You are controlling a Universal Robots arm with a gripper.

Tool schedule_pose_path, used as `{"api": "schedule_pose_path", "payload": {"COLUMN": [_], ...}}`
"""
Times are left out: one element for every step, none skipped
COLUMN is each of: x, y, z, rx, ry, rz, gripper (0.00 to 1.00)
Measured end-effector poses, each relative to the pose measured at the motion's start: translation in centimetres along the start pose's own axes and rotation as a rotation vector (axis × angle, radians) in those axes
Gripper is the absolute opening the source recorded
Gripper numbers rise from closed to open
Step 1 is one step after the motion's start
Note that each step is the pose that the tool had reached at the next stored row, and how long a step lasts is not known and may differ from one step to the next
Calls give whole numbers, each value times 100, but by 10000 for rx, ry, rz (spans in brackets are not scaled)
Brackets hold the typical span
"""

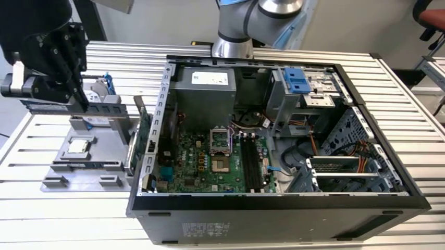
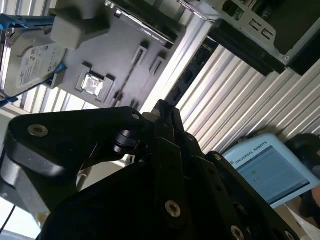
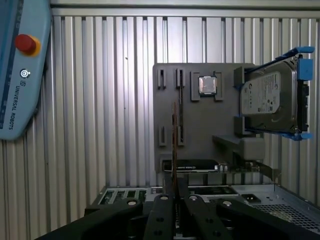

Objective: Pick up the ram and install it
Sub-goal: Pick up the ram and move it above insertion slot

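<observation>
The ram [image 1: 62,108] is a long narrow strip, level in the air above the grey fixture plate [image 1: 94,156] at the exterior view's left. My black gripper [image 1: 82,104] is shut on it from above. In the first wrist view the ram [image 3: 174,135] shows edge-on as a thin line running out from between the closed fingers [image 3: 162,205], over the plate [image 3: 195,120]. The open computer case [image 1: 278,200] lies to the exterior view's right, with its motherboard [image 1: 201,166] and the long black memory slots [image 1: 251,165] exposed.
On the plate rest a processor chip [image 1: 78,146] and a hard drive in a blue frame [image 1: 104,92]. A green expansion card [image 1: 143,136] stands between plate and case. A teach pendant [image 3: 20,70] lies on the slatted table [image 1: 62,219]. The arm's base [image 1: 233,44] rises behind the case.
</observation>
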State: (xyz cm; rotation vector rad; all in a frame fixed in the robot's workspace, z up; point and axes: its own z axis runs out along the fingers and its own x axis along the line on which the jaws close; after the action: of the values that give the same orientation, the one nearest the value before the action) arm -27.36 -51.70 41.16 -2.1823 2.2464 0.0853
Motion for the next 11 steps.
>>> {"api": "schedule_pose_path", "payload": {"x": [-1, -2, -2, -3, -4, -5, -5, -6, -7, -7, -8], "y": [-24, -50, -74, -97, -123, -147, -171, -197, -221, -245, -269], "z": [-1, -2, -3, -3, -4, -5, -5, -6, -7, -8, -9], "rx": [-6, -12, -17, -22, -27, -31, -36, -41, -45, -50, -55], "ry": [0, 1, 1, 1, 1, 1, 1, 1, 1, 2, 1], "rz": [1, 1, 1, 1, 2, 1, 2, 2, 2, 3, 3], "gripper": [0, 0, 0, 0, 0, 0, 0, 0, 0, 0, 0]}}
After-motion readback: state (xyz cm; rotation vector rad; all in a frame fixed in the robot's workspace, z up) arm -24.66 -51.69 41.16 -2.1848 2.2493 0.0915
